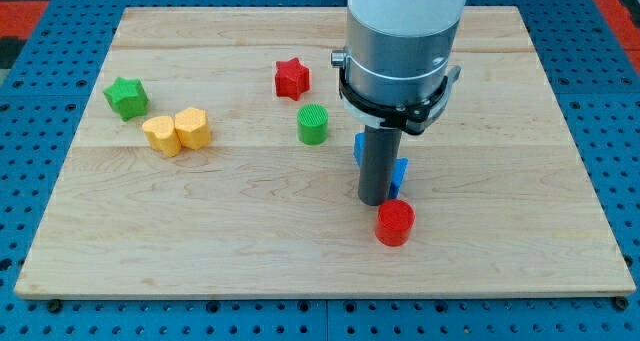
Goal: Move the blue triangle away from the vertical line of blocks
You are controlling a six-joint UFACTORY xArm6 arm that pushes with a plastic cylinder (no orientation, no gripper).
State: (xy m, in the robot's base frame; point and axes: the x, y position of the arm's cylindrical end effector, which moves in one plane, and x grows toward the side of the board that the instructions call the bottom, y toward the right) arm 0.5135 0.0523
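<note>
My tip (375,202) is a bare rod with nothing to spread or pinch, standing on the wooden board (500,251) with its end just behind the red cylinder (394,222). It presses against the blue block (399,171), whose shape I cannot make out because the rod hides most of it. The green cylinder (313,124) and red star (292,78) sit toward the view's upper left. The two yellow blocks (177,132) touch near the green star (127,97) at far left, and bare board stretches to the right edge.

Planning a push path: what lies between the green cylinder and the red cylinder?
In the camera view, my tip and partly hidden blue blocks sit between green cylinder and red cylinder.
</note>
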